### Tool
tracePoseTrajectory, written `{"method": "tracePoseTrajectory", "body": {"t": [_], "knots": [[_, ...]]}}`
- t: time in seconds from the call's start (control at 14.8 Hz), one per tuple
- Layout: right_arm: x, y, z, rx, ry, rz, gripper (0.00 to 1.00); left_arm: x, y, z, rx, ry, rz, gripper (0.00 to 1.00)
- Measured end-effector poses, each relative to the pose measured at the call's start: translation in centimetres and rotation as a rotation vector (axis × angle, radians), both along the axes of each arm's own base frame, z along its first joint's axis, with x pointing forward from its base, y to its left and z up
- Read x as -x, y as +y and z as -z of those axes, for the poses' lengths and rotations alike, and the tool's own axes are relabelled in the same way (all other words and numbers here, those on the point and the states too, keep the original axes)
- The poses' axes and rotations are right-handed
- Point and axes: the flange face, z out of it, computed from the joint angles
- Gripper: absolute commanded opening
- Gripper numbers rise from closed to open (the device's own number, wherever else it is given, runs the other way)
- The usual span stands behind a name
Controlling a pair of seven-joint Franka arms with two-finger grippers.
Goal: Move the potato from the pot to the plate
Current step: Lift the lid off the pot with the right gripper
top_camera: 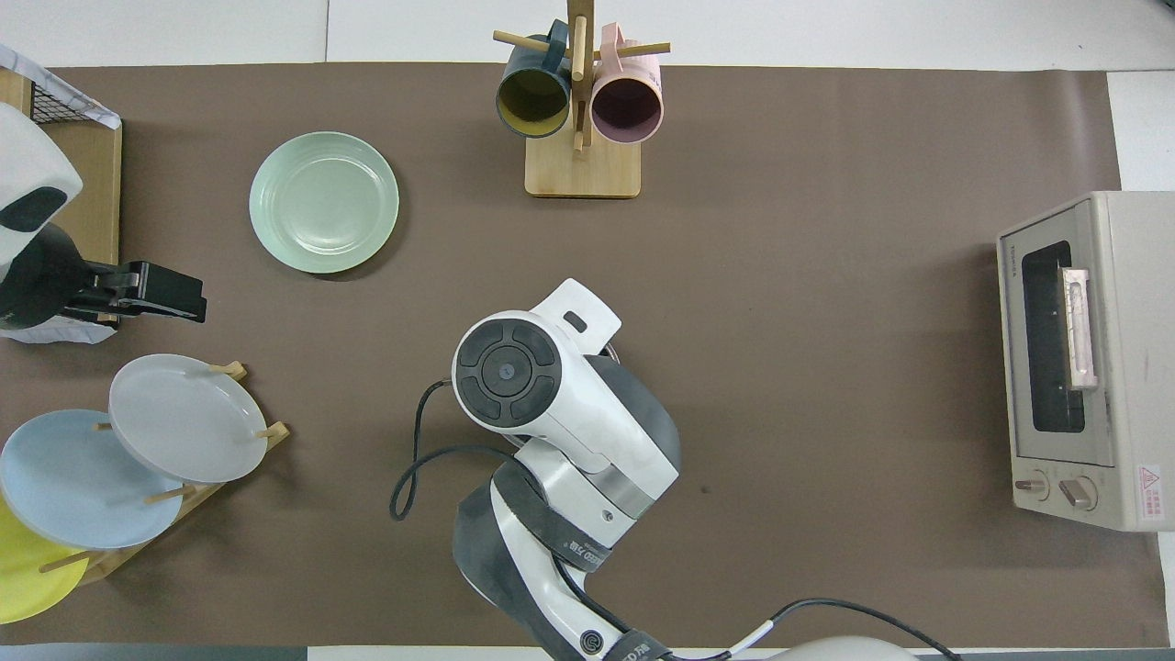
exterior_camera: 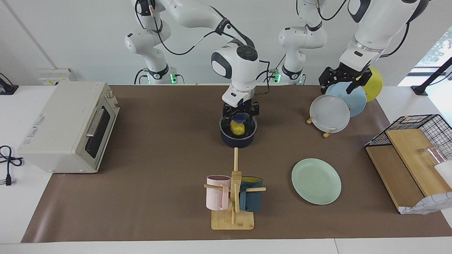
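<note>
The yellow potato point(exterior_camera: 237, 128) sits inside the dark navy pot point(exterior_camera: 238, 140) in the middle of the table. My right gripper point(exterior_camera: 240, 120) points down above the pot with a finger on either side of the lid's blue knob, and looks open. In the overhead view the right arm point(top_camera: 542, 395) covers the pot and the potato. The mint-green plate point(exterior_camera: 316, 181) lies empty farther from the robots, toward the left arm's end; it also shows in the overhead view point(top_camera: 324, 202). My left gripper point(exterior_camera: 344, 83) waits open above the plate rack, also in the overhead view point(top_camera: 170, 296).
A wooden mug tree point(exterior_camera: 233, 197) with a pink mug and a dark teal mug stands farther from the robots than the pot. A rack holds grey point(exterior_camera: 329, 113), light blue and yellow plates. A toaster oven point(exterior_camera: 67, 127) and a wire basket point(exterior_camera: 413, 141) stand at the table's ends.
</note>
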Motion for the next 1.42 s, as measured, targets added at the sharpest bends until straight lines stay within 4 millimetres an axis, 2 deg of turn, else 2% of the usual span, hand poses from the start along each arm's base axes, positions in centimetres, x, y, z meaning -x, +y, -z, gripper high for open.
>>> {"method": "tracePoseTrajectory", "body": {"t": [0.14, 0.27, 0.68, 0.95, 1.08, 1.29, 1.42], "knots": [[-0.1, 0.1, -0.2, -0.002, -0.004, 0.000, 0.45, 0.0, 0.0, 0.0, 0.000, 0.000, 0.000, 1.00], [-0.1, 0.0, -0.4, -0.001, -0.006, 0.000, 0.40, 0.0, 0.0, 0.0, 0.000, 0.000, 0.000, 1.00], [-0.3, 0.0, -1.0, 0.019, -0.004, -0.004, 0.39, 0.0, 0.0, 0.0, 0.000, 0.000, 0.000, 1.00], [-1.8, -1.5, -5.3, 0.078, 0.003, -0.031, 0.39, 0.0, 0.0, 0.0, 0.000, 0.000, 0.000, 1.00], [-3.9, -4.8, -7.0, 0.088, 0.013, -0.057, 0.39, 0.0, -0.1, 0.0, 0.000, 0.000, 0.001, 1.00], [-8.1, -12.5, -8.3, 0.098, 0.034, -0.067, 0.39, 0.1, -0.8, 0.0, 0.000, -0.005, 0.011, 1.00], [-9.9, -17.1, -7.8, 0.107, 0.058, -0.080, 0.39, 0.3, -3.3, 0.2, 0.003, -0.019, -0.012, 1.00]]}}
